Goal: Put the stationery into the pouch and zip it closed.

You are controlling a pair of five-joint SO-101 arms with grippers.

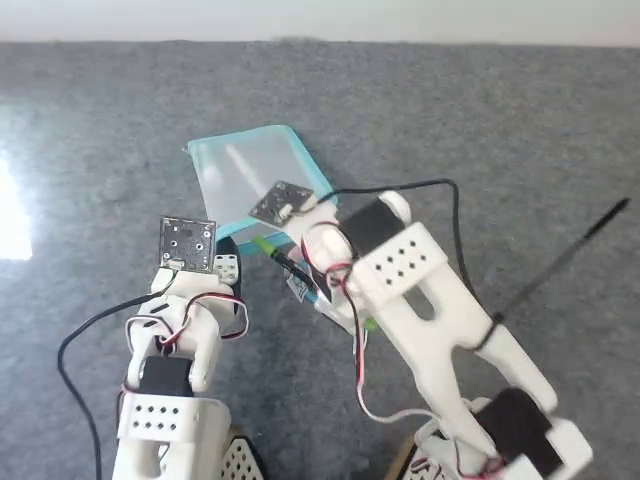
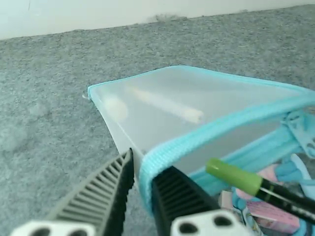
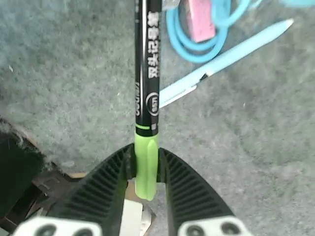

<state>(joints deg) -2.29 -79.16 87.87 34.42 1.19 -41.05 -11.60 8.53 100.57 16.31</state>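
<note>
**High view:** One pouch [image 1: 255,175] lies flat on the grey table [image 1: 520,130], at about 11 o'clock from the middle. It is translucent with a teal zip edge. The left arm [image 1: 185,330] comes up from 7 o'clock to the pouch's near corner. The right arm [image 1: 440,310] comes in from 5 o'clock, with one marker [image 1: 283,258] aimed at the pouch mouth.

**Left wrist view:** The left gripper [image 2: 145,169] is pinched on the pouch's [image 2: 197,108] zip hem, lifting the mouth open. The pouch looks thin, soft and floppy, so it is best held by the stiffer hem. Two pale items seem to lie inside it, though what they are is unclear. The marker's green cap [image 2: 234,177] sits just outside the opening, beside a pink eraser [image 2: 275,211].

**Right wrist view:** The right gripper [image 3: 146,152] clamps the green tail of the marker [image 3: 146,73]. The marker is light, rigid and smooth, and held at its end it will likely pivot or slip if it meets the hem. On the table beyond it lie one light-blue pen [image 3: 226,59], one pink eraser [image 3: 199,22] and one blue cord loop [image 3: 197,44]. All of them are small and light. The loop is limp, the eraser offers flat sides to grip, and the pen is best gripped mid-barrel.
</note>
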